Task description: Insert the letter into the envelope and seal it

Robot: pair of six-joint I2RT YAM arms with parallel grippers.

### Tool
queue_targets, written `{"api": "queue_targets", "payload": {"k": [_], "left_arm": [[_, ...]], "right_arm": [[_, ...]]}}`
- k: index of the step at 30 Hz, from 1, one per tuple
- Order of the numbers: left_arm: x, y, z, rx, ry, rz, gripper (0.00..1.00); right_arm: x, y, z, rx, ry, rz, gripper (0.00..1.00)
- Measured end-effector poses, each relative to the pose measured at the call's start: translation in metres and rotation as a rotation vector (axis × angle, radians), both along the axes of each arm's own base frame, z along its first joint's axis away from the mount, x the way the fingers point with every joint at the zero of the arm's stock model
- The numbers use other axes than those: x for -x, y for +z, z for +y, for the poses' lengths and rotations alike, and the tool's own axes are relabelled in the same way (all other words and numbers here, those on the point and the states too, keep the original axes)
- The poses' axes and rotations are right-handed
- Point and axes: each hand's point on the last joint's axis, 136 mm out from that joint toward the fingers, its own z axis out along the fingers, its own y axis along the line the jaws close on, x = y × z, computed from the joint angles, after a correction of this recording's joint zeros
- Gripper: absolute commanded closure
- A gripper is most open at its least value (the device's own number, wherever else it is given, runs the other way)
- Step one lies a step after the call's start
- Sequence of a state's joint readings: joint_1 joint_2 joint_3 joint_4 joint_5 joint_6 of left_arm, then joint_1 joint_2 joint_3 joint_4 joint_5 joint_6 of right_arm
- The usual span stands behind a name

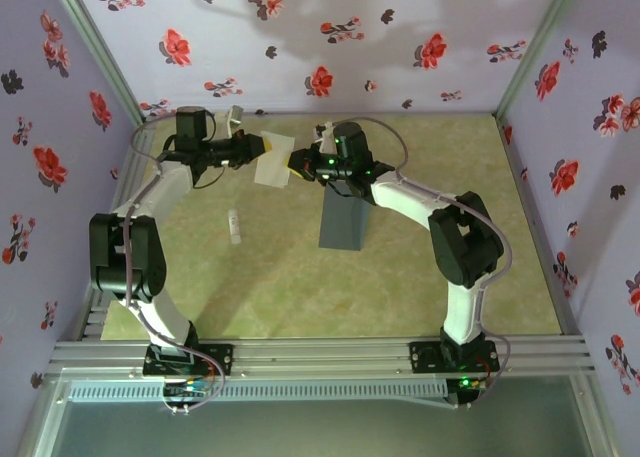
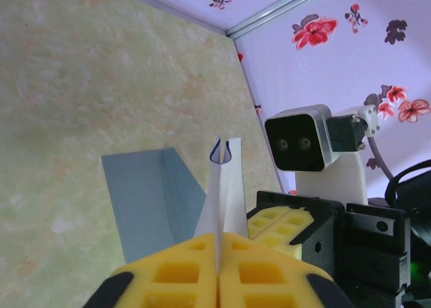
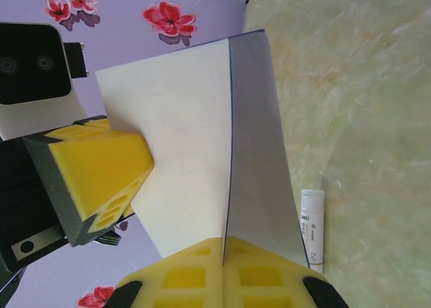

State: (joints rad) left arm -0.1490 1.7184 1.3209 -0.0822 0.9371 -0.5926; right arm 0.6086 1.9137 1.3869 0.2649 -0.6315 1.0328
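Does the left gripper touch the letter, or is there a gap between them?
Touching. The left wrist view shows the letter pinched edge-on between the shut jaws of the left gripper.

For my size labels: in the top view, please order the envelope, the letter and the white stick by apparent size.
1. envelope
2. letter, held up nearer the camera, so this rank is unsure
3. white stick, clearly smallest

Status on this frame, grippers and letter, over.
Left gripper and right gripper both shut on the letter, held up between them. Envelope on table, letter not yet in. White stick lies apart, nothing blocking.
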Motion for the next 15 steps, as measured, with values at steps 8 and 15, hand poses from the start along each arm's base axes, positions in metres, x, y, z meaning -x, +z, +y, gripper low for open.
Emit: {"api": "queue_targets", "payload": {"k": [8, 15], "left_arm": [[0.000, 0.000, 0.000, 0.002, -0.001, 0.003, 1.00], [0.004, 0.009, -0.005, 0.055, -0.034, -0.009, 1.00]], "right_arm": [[0.000, -0.002, -0.001, 0.010, 0.002, -0.008, 0.33], [0.004, -0.006, -0.021, 0.025, 0.013, -0.028, 0.09]]}}
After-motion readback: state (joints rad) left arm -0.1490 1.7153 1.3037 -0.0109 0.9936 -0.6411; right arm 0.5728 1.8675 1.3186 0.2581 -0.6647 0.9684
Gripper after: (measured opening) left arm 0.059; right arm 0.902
